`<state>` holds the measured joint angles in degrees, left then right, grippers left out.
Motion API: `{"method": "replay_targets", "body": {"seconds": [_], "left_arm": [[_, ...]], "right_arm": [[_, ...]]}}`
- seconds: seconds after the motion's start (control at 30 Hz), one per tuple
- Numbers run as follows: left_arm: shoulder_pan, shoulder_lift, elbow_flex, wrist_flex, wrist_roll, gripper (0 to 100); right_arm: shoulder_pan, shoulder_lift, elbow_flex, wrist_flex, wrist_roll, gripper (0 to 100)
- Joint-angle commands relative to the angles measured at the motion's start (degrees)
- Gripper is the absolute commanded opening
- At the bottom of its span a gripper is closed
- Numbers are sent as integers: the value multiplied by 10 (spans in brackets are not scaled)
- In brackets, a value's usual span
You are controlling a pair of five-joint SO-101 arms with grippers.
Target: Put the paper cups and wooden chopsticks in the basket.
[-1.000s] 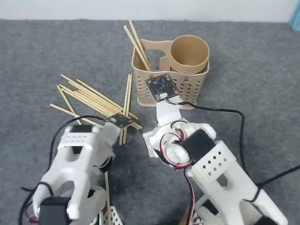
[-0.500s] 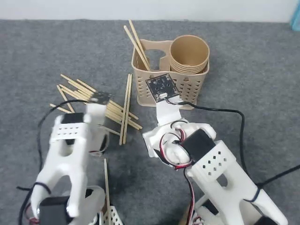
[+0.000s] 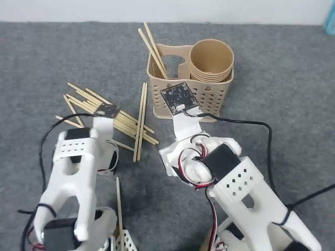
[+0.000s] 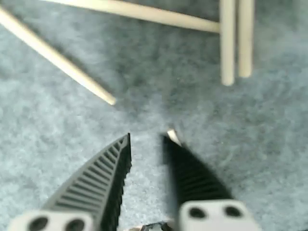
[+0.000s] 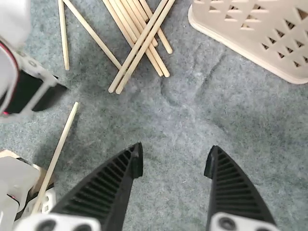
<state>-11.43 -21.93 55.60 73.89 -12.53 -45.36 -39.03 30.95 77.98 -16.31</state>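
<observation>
Nearest, one stray chopstick (image 3: 119, 201) lies by the left arm's base. The left end effector (image 4: 147, 138) sits low over the grey table (image 3: 272, 78), jaws narrowly parted and gripping nothing, at the edge of the chopstick pile (image 3: 131, 125). The right end effector (image 5: 174, 161) is released, jaws wide, just before the basket (image 3: 214, 97). The basket holds stacked paper cups (image 3: 211, 60) and two leaning chopsticks (image 3: 152, 44).

Probably a robotics lab bench: grey felt mat (image 3: 293, 68), white printed arms (image 3: 78, 167), exposed wiring (image 3: 246, 123).

Grey felt table (image 3: 282, 78) carries scattered wooden chopsticks (image 3: 140, 117) and the beige basket (image 3: 214, 97).
</observation>
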Motion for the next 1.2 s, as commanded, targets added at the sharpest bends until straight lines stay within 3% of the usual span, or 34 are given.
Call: {"method": "replay_targets", "body": {"seconds": [0.0,0.07,0.27,0.67,0.87,1.17], "left_arm": [[8,1,-3,-7,13,371],[2,1,-4,-7,35,404],[-106,-5,-7,-7,51,357],[-470,1,-153,-10,52,355],[-555,1,-159,-25,52,355],[-622,2,-158,-92,53,355]], "right_arm": [[6,-16,-33,6,11,213],[-11,-11,-22,3,10,213],[-157,56,52,-99,8,213],[-219,233,107,-363,-175,216],[-232,263,106,-422,-201,215],[-253,271,110,-441,-196,213]]}}
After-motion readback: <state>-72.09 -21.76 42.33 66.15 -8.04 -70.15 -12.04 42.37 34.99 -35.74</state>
